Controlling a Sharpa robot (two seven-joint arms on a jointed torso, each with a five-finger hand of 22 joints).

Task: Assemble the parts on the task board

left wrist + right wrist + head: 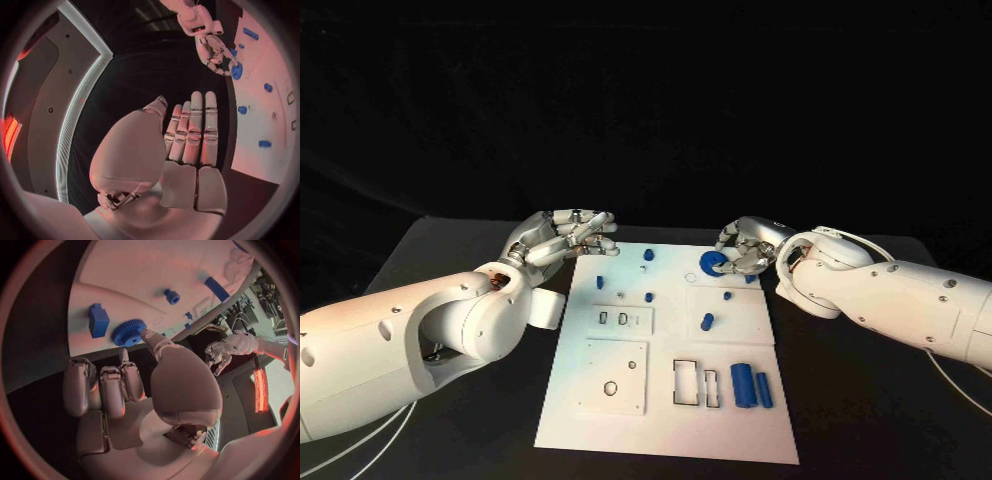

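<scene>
The right hand [744, 250] touches the blue gear [713, 264] at the far edge of the task board [668, 430]; whether it grips it I cannot tell. The left hand [567, 238] is curled and holds nothing. Two blue cylinders [751, 386] lie loose, so I judge much is left.

backdrop: plain black behind the desk [473, 235], no wall detail visible | desk: black top, far edge lit slightly grey | room: grey panel [50, 80] edged by a white light strip [78, 107] | light: red-orange glowing strip [259, 390] off to the side
</scene>
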